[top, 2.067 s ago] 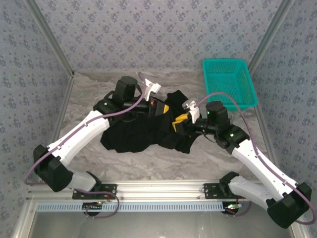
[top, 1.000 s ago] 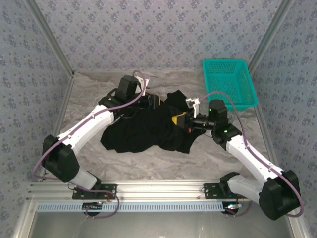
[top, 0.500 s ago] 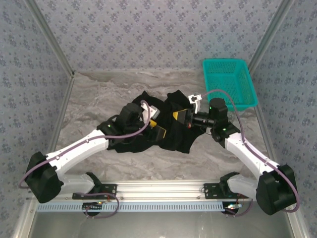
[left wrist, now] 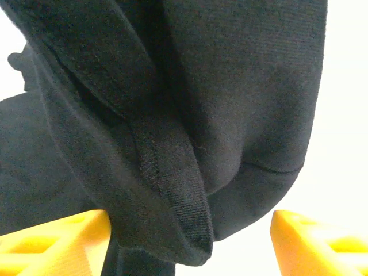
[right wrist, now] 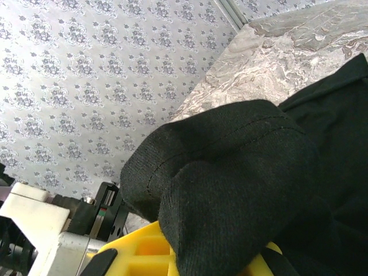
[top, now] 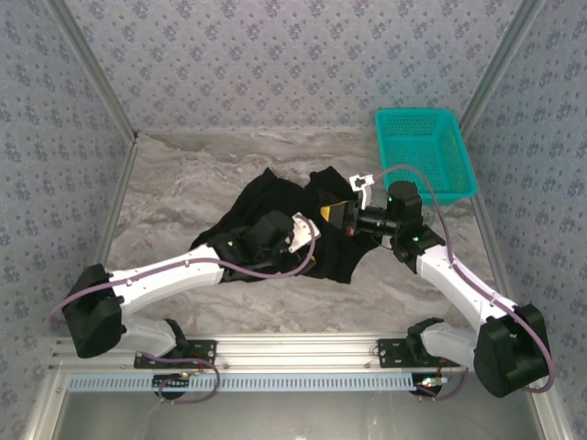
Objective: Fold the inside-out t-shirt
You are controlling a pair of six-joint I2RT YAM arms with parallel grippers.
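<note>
The t-shirt (top: 275,197) is a crumpled black heap on the table (top: 174,183), to the left of the teal basket (top: 425,151) and nearer the arms than the basket is. The two are close but apart.

No fold has been made. No sleeve is laid flat, no edge is straight, and the cloth lies bunched in thick rolls. The task looks to be at its opening stage: the shirt must first be spread out, and every fold is left to do. A stitched hem shows in the left wrist view, but neither the print nor the neck label can be seen, so which face is outward cannot be told.

The heap's long axis runs roughly across the table, from its far-from-basket end to its basket-side end. Which end is the neck and which the hem cannot be told.

The right claw (top: 337,214) is on the basket side of the heap. It is clamped on a wad of the shirt, which drapes over its yellow finger in the right wrist view.

The left claw (left wrist: 190,230) is over the side of the heap away from the basket. Its jaws stand wide. A hemmed fold hangs between them, brushing one finger at most, and is not pinched.
</note>
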